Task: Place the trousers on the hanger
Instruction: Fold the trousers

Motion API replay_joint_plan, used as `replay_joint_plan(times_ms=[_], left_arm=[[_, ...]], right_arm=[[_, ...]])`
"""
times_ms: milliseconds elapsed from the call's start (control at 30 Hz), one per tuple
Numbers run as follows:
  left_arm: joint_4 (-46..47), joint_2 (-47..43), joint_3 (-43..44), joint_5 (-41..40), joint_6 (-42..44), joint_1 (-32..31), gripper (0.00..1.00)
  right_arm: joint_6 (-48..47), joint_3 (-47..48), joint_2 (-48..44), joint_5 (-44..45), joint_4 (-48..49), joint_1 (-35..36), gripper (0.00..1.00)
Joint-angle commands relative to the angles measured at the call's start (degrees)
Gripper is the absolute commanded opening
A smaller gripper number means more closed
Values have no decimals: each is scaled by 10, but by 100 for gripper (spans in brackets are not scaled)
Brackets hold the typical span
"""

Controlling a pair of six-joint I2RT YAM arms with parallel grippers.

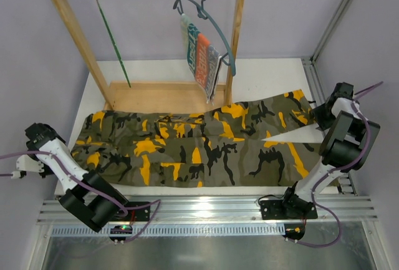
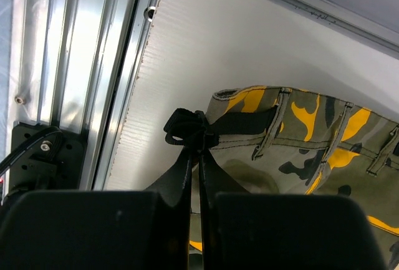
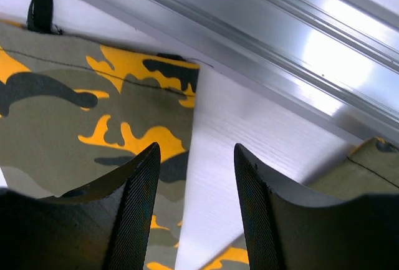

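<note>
Across the table (image 1: 268, 73) trousers (image 1: 187, 151) lie flat; right pincer (image 3: 196, 148) parted.

No lettering, brand, number or sign could be read in any view. The small striped cloth (image 1: 201, 57) hanging from the grey-blue hanger (image 1: 218, 33) carried pale markings on its teal band, too small to make out. The trousers (image 1: 199, 148) on the counter (image 1: 268, 73) showed only camouflage print.
</note>
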Motion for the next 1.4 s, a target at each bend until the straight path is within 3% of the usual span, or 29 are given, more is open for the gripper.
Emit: replay_joint_plan(times_ms=[0,300,567,767,1100,1367], left_arm=[[7,-6,1,14,-26,10,0],[23,-2,13,17,-10,19,1],[21,-2,19,9,-5,19,0],[23,-7,15,11,-8,19,1],[18,-10,19,3,-10,19,0],[20,-4,21,-2,-2,19,1]], right_arm=[[20,50,16,54,-2,21,54],[33,100,83,116,-42,31,52],[45,137,127,135,-79,34,42],[42,137,126,138,-72,34,4],[47,87,42,240,-122,29,4],[54,9,14,236,-96,8,4]])
